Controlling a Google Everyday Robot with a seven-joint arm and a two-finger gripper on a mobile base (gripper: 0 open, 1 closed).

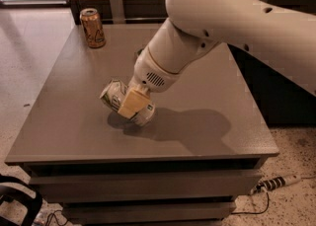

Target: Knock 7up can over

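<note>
The 7up can [113,96] is silver-white with green markings. It is held tilted, top end pointing left, at the middle-left of the grey table [69,136], just above the surface with its shadow right below. My gripper [131,105] comes in from the upper right on the big white arm. Its tan finger pad [134,102] lies across the middle of the can, and the fingers are closed around the can's body. The far finger is hidden behind the can.
A copper-brown can [92,27] stands upright at the table's far left corner. A wooden wall runs behind the table. A power strip with cable [276,182] lies on the floor at the lower right. A black object [17,203] sits at the lower left.
</note>
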